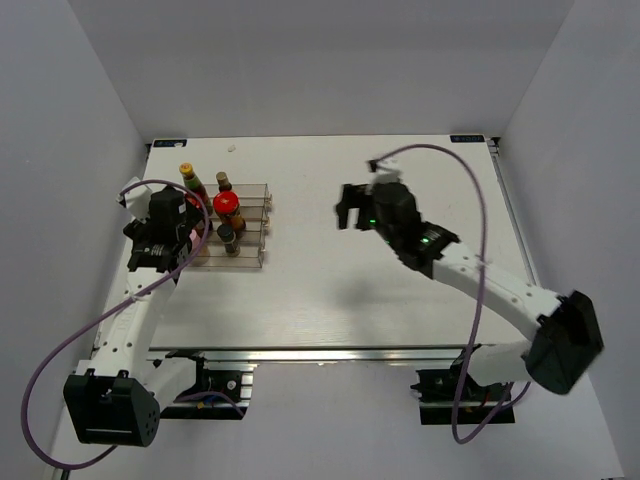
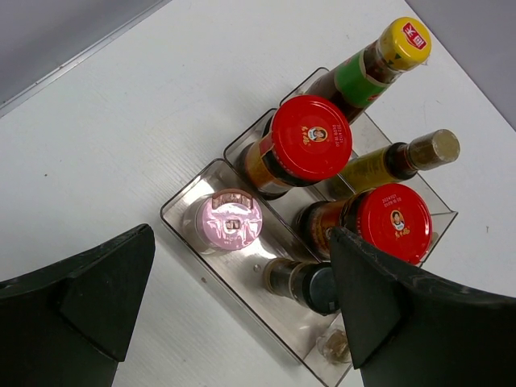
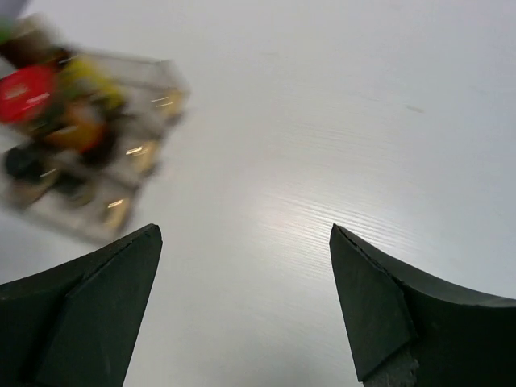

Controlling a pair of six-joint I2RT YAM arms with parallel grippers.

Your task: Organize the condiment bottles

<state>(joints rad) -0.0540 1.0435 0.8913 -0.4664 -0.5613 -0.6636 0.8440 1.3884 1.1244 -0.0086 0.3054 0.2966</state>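
All six condiment bottles stand in the clear tiered rack. In the left wrist view I see the yellow-capped green-labelled bottle, two red-lidded jars, the slim yellowish bottle, the pink-capped bottle and the dark-capped bottle. My left gripper is open and empty above the rack's near end, over the pink cap; from above it shows at the rack's left side. My right gripper is open and empty over bare table right of the rack, which appears blurred in its wrist view.
The rack stands at the left middle of the white table. Grey walls enclose the table on three sides. A metal rail runs along the table's near edge.
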